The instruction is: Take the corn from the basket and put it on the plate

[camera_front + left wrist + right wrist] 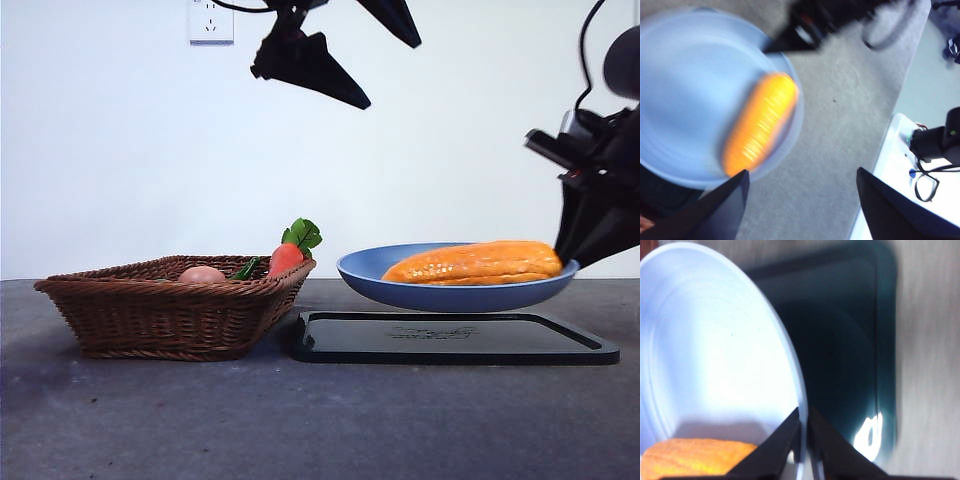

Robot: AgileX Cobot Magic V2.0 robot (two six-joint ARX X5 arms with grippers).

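the corn (472,264) lies lengthwise in the plate (400,285), toward the side away from the basket (150,310). the plate hangs in the air just above the black tray (455,340), not touching it, and tilts slightly. the right claw (570,262) is clenched on the plate's rim at the edge farthest from the basket; in the right wrist view its two black jaws pinch the thin blue rim (801,440) with the corn's end (695,456) just beside them and the tray (840,355) below. the left claw (345,85) hangs high above the gap between basket and plate, released, its jaws spread wide and holding nothing; its wrist view looks down, blurred, on the plate (685,90) and the corn (760,122) over the grey counter (850,110). the basket sits on the counter (300,420) just beside the tray and holds a red carrot (285,258) with green leaves propped at the rim nearest the plate, and a round pinkish-tan item (202,274) near its middle.
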